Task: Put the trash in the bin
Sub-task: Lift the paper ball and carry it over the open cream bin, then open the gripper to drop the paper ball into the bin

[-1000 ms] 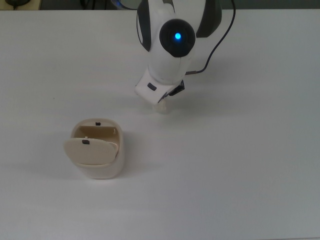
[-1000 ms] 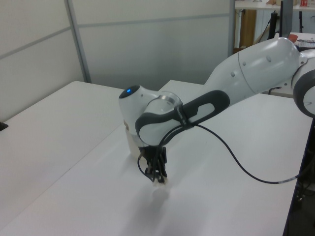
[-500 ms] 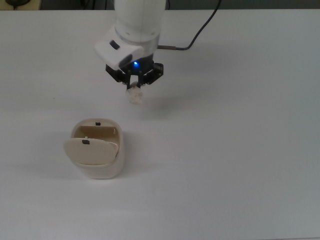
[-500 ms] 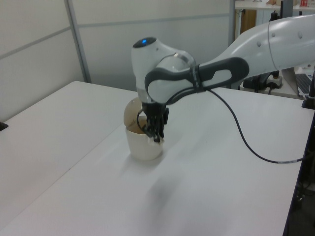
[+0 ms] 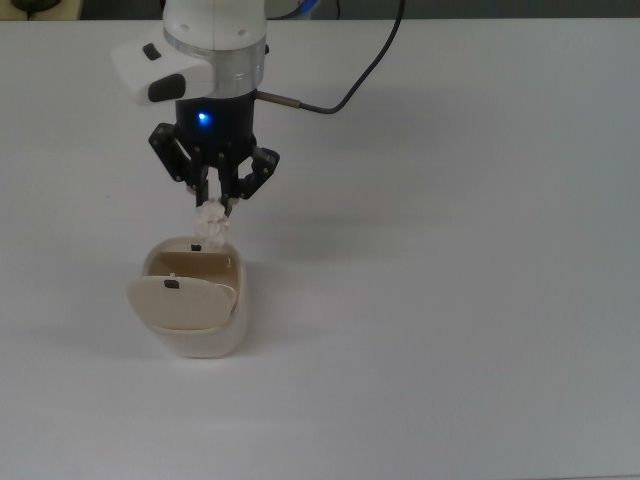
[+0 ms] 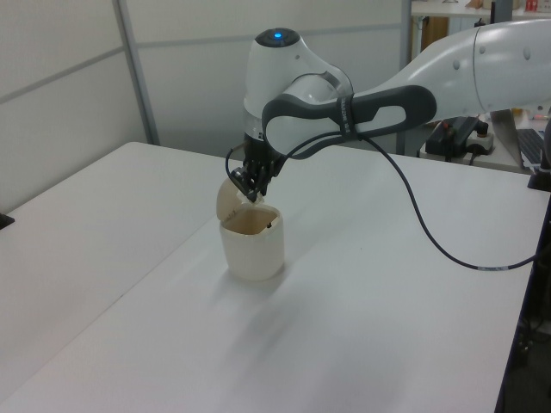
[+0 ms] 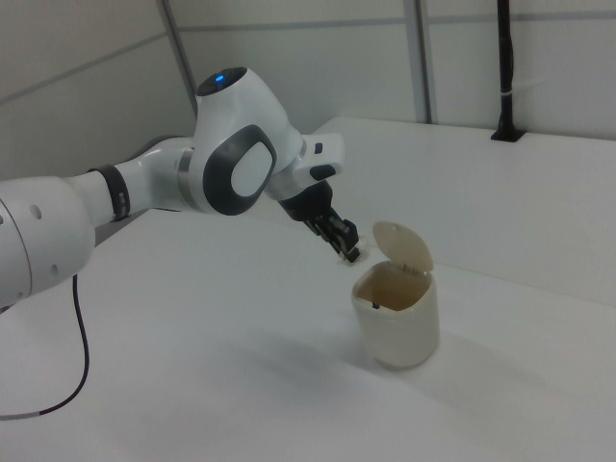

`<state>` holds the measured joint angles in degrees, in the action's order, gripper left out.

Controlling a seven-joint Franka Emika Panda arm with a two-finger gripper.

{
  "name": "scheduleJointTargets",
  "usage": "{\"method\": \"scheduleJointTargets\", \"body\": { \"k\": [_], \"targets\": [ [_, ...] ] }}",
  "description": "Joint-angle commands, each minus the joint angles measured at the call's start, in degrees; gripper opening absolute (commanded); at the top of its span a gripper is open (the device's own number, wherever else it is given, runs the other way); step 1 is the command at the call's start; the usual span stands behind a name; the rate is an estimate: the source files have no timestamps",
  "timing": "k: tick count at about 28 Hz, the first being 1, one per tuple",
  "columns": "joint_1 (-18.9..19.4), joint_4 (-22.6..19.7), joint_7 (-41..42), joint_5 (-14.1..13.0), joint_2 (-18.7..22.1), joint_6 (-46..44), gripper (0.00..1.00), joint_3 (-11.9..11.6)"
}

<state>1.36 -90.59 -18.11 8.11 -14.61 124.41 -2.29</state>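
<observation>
The trash [image 5: 210, 218], pinched between the part-open fingers of the gripper [image 5: 213, 208], hung above the far rim of the bin [image 5: 196, 330], whose lid stood tipped open just below. The pickup looked done; only the drop into the opening appeared left.

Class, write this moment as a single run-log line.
end effector: holding trash | position: above bin rim | bin lid: open | trash: not yet released

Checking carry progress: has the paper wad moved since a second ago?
Yes. In the top view the paper wad, held by the gripper, has shifted left to the bin's far rim; the bin itself hasn't moved.
</observation>
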Motion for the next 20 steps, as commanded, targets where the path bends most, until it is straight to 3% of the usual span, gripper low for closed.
{"method": "scheduleJointTargets", "body": {
  "k": [1,10,11,13,14,16,20],
  "targets": [
    [0.05,0.5,-3.6,3.57,-0.95,2.5,0.28,-0.34],
    [-0.74,1.46,-3.51,5.34,-1.3,2.76,0.29,-0.34],
    [-0.74,2.16,-3.6,5.42,-1.74,2.76,0.32,-0.34],
    [-0.74,2.26,-3.6,5.42,-1.74,2.67,0.46,-0.34],
    [-0.83,2.26,-3.6,5.42,-1.74,2.67,0.59,-0.34],
    [-1.01,2.26,-3.68,5.51,-1.65,2.5,1.0,-0.34],
    [-0.92,2.26,-3.68,6.04,-1.48,2.32,1.0,-0.25]
  ]
}}
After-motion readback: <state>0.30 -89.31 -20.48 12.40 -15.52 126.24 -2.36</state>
